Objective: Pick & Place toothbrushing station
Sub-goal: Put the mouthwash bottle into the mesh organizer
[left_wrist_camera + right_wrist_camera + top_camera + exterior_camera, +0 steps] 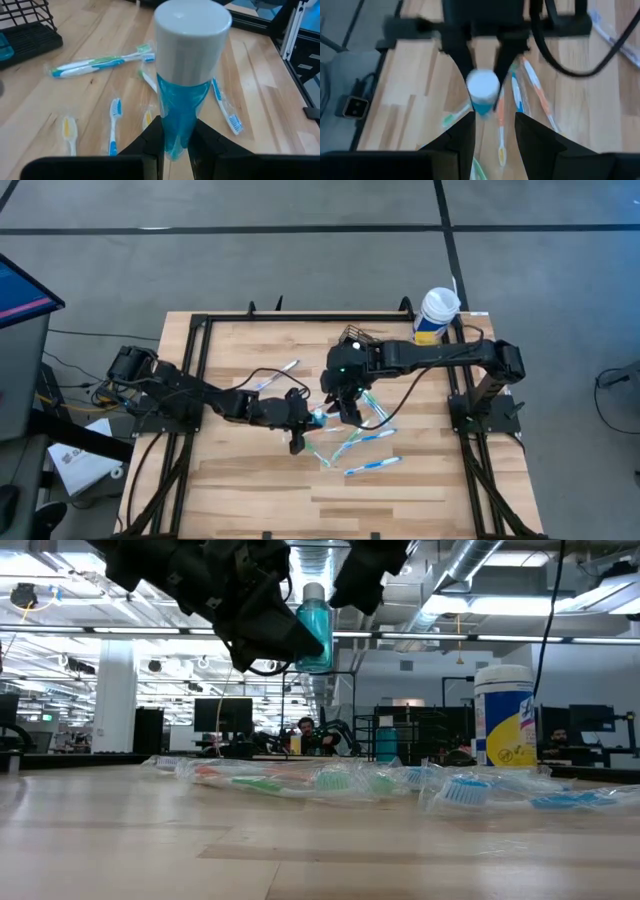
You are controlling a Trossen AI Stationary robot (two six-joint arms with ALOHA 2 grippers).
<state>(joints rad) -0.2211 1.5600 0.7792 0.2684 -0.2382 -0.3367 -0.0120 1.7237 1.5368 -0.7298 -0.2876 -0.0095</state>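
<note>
One wooden surface (250, 480) carries one black mesh caddy (356, 340) at its one o'clock edge, beside one white-lidded canister (436, 315), with about ten wrapped toothbrushes (372, 467) scattered near centre. The left hand (175, 142) pinches one blue white-capped bottle (182, 90) aloft, its raised height evident only in the low view. The right hand (494, 132), fingers spread and holding nothing, hovers just beside it.

One camera hangs overhead, straight down on the whole table (250, 480). One sits low at tabletop level, facing the room. Each wrist camera peers close past its own fingers, and both catch the blue white-capped bottle (187, 75) and scattered toothbrushes (372, 467).
</note>
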